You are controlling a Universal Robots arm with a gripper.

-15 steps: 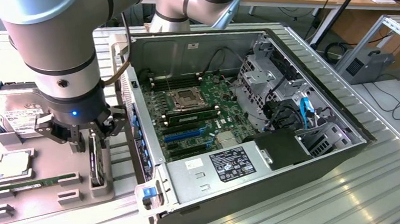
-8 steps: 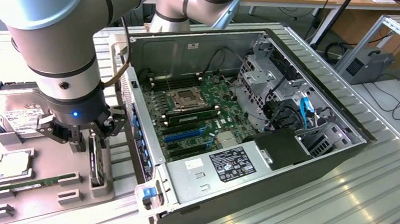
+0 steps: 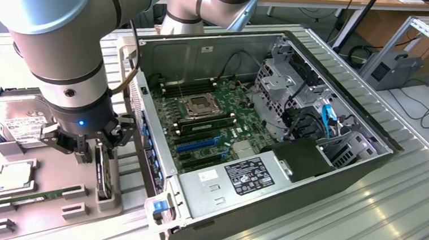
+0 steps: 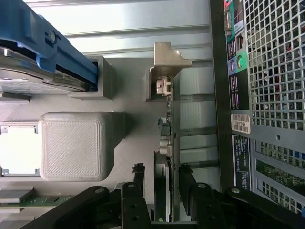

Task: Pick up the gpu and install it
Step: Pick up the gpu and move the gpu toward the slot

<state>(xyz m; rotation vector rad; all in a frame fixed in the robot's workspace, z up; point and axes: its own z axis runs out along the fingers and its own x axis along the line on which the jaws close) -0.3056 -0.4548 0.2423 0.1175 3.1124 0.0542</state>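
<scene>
Straddling the gpu [image 3: 103,174] with one finger on each side, the pincer [image 3: 95,148] stands released and grips nothing.

The gpu [image 4: 167,131] stands on edge in a slot of the grey holder tray [image 3: 52,165], just beside the open computer case [image 3: 274,130] on the exterior view's left. The black fingers [image 4: 139,176] flank the card closely; I cannot tell if either touches it. A blue-framed hard drive [image 3: 18,120] and a RAM stick [image 3: 23,200] share the tray, which rests on the ribbed metal table [image 3: 358,220].

Arm down, jaws apart
Grey jointed robot arm [image 3: 61,47] hangs vertical at ten o'clock; black two-finger gripper [image 3: 97,150] spread wide.
</scene>
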